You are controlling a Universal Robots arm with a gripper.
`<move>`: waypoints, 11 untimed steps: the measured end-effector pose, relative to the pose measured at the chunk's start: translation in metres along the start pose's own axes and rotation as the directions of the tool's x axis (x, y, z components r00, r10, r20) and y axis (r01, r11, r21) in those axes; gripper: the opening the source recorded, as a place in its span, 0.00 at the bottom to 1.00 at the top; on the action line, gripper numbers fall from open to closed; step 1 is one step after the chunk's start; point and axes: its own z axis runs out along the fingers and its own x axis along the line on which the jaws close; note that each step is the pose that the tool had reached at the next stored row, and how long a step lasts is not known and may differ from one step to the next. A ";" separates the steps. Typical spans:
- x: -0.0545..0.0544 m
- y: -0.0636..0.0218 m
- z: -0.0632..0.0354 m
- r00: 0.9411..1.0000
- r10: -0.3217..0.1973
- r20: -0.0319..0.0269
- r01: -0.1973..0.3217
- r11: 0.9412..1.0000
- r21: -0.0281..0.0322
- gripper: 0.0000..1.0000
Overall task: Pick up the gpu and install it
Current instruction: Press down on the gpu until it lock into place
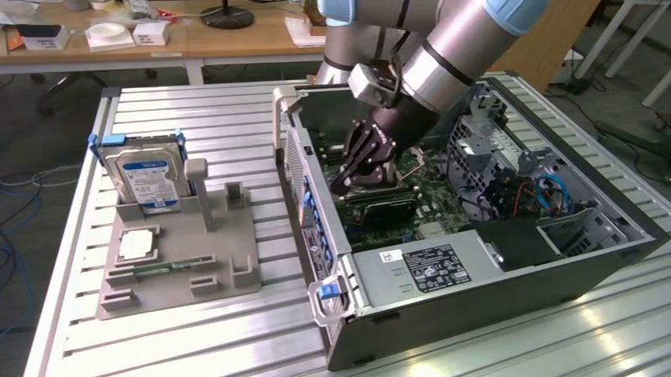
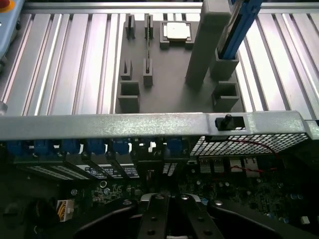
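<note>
Sitting low on the motherboard (image 1: pixel 419 188) inside the open computer case (image 1: pixel 493 259), the gpu (image 1: pixel 379 206) lies under our gripper (image 1: pixel 362 179), whose jaws are pressed together on or just above its top edge. Out on the worktop (image 1: pixel 210 110), the grey fixture tray (image 1: pixel 178 251) carries the hard drive (image 1: pixel 147 177) upright and a small processor chip (image 1: pixel 137 244).

The gpu (image 1: pixel 375 206), a dark card, stands on edge inside the open computer case (image 1: pixel 545 259)

Bright even room light, glare on slatted table (image 1: pixel 210 330), dim case interior (image 2: pixel 249 189)
</note>
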 end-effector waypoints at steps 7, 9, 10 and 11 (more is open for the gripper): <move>0.001 -0.0067 -0.0037 1.000 0.003 -0.004 -0.003 0.994 -0.107 0.10; 0.002 -0.0073 -0.0032 1.000 0.003 -0.004 -0.003 0.993 -0.115 0.10; 0.002 -0.0074 -0.0029 1.000 0.003 -0.004 -0.003 0.993 -0.118 0.10; 0.002 -0.0076 -0.0026 1.000 0.003 -0.004 -0.004 0.993 -0.121 0.10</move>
